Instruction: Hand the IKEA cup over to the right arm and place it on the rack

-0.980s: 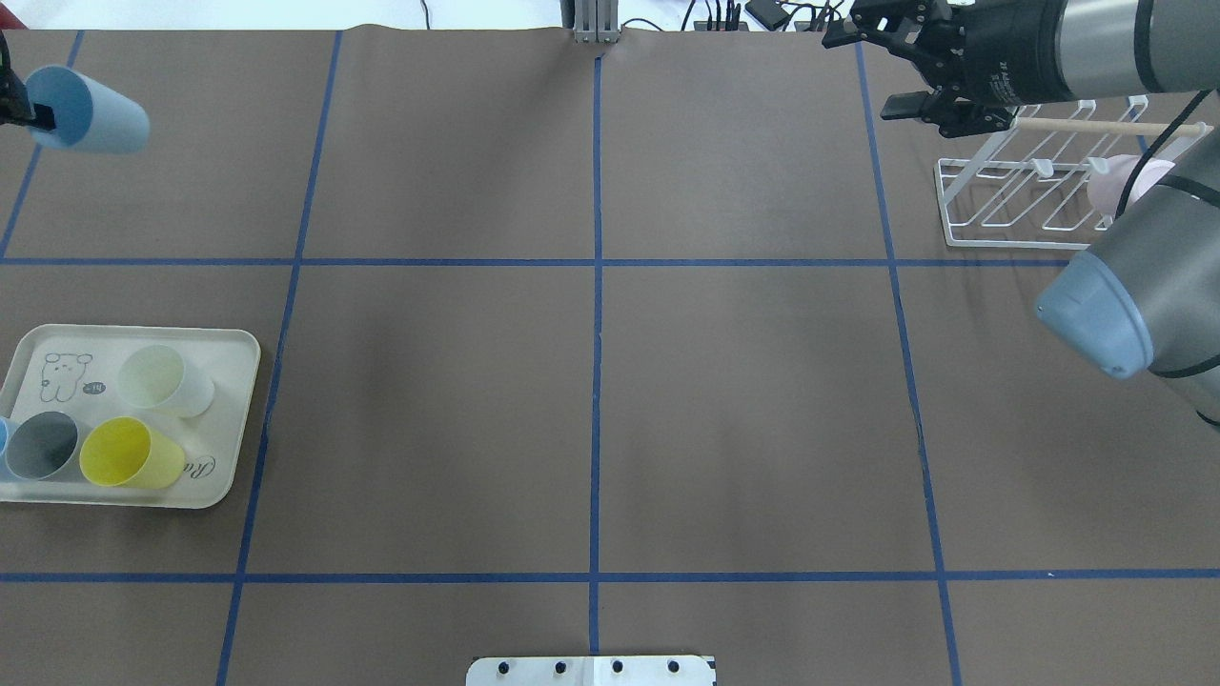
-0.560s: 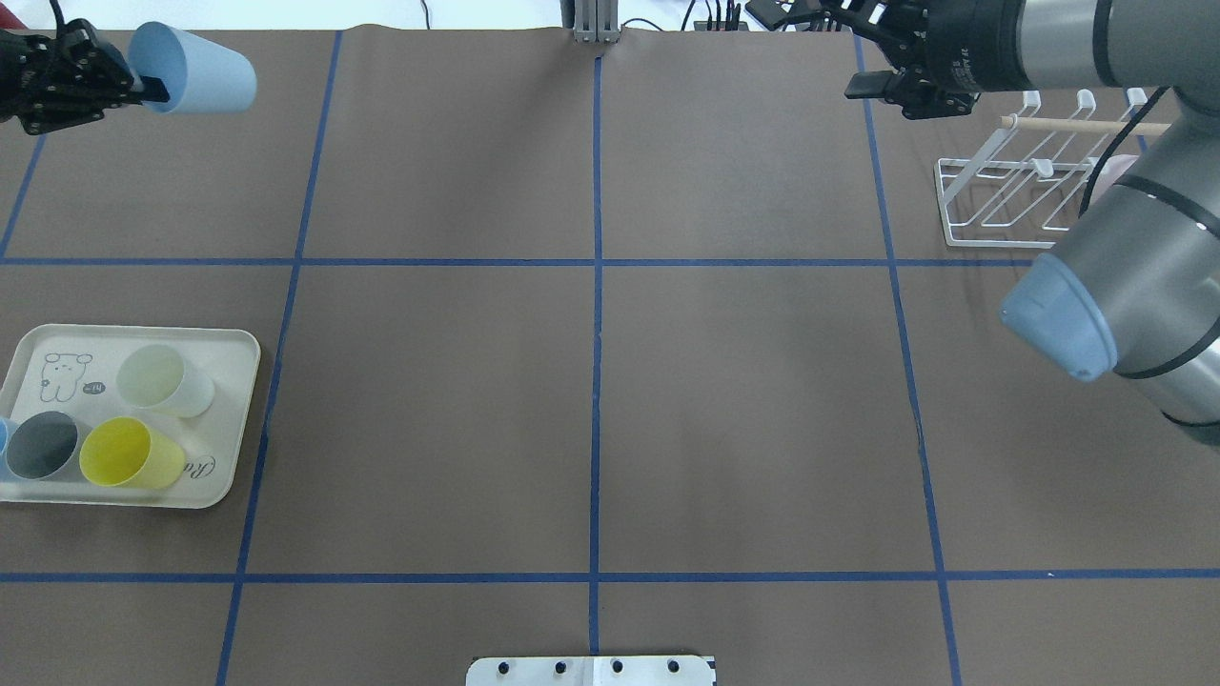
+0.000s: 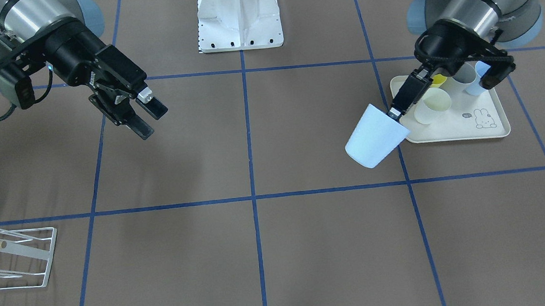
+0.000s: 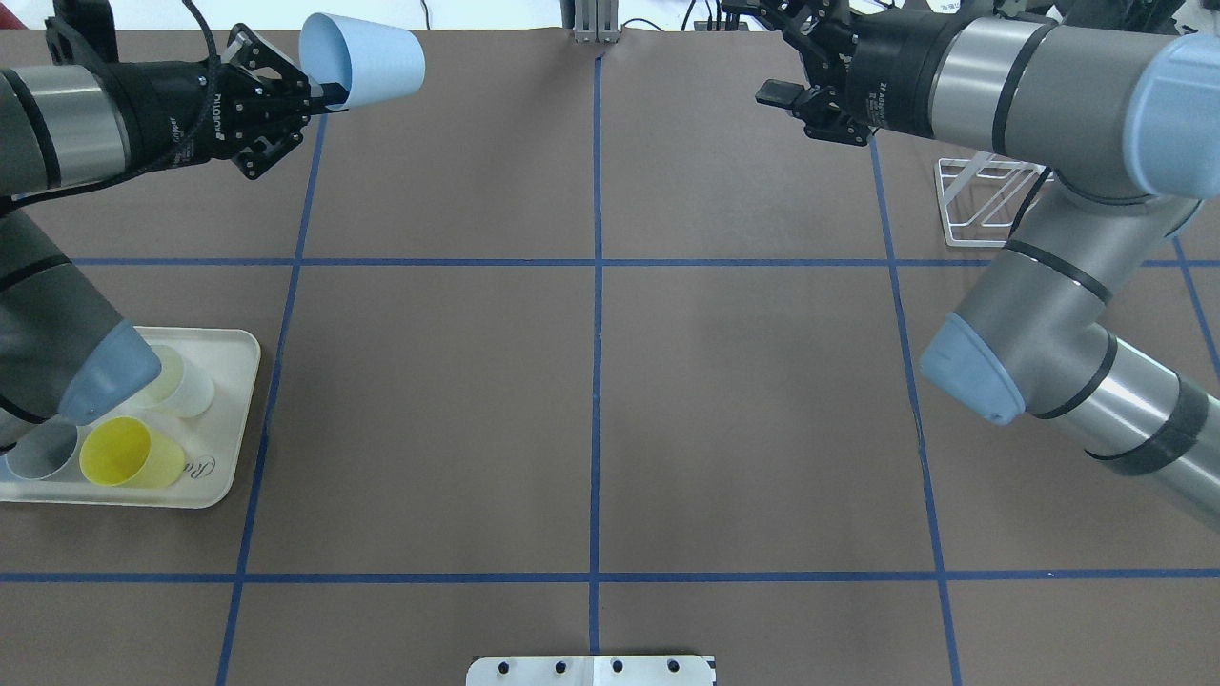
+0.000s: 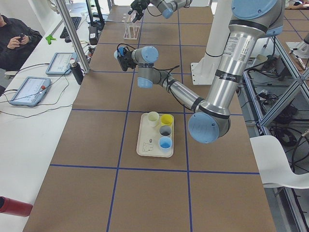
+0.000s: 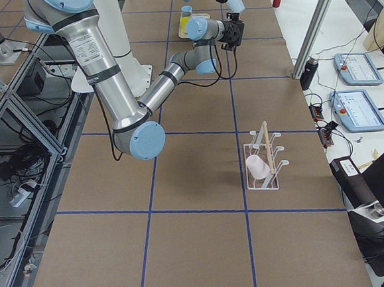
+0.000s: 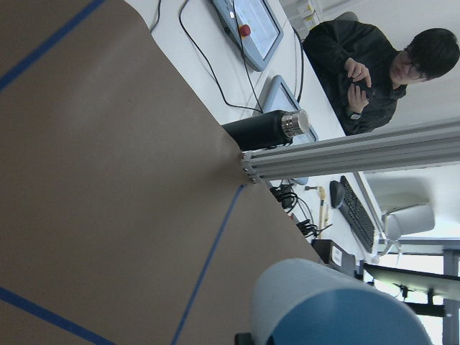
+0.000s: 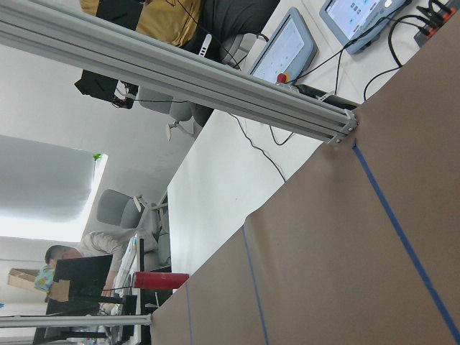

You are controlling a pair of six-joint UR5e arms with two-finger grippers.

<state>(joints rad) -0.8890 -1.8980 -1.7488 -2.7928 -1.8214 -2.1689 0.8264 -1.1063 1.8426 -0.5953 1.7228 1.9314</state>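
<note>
Clearly the step in hand is the hand-over itself: the cup is up off the tray and has not yet reached the second arm.

Near left on the counter (image 4: 743,419), the cream tray (image 4: 233,419) holds a yellow cup (image 4: 129,454), a grey cup (image 4: 43,450) and a pale cup (image 4: 186,391), none of them in play. At the far left, the left end effector (image 4: 329,91) is clamped on the rim of the pale blue IKEA cup (image 4: 367,59). The cup hangs on its side clear of the counter, base toward the middle. Across from it at the far right, the right end effector (image 3: 152,122) has its fingers spread apart and empty. It points toward the middle and is well apart from the cup. Farther right stands the rack (image 3: 20,254), carrying a pink cup (image 6: 257,167).

The next move, I judge, calls for both arms to meet over the middle. The right fingers then need to close around the cup's body or base before the left ones let go.

From overhead, the left arm (image 4: 57,353) covers a corner of the tray and a fourth, blue cup (image 5: 165,143) that shows from the front and the left side. The right arm (image 4: 1058,257) hides most of the rack, and the front view crops it. The right wrist camera shows neither fingers nor cup, and the left wrist camera catches only a cut-off slice of the cup. How high the cup hangs is hard to judge.
</note>
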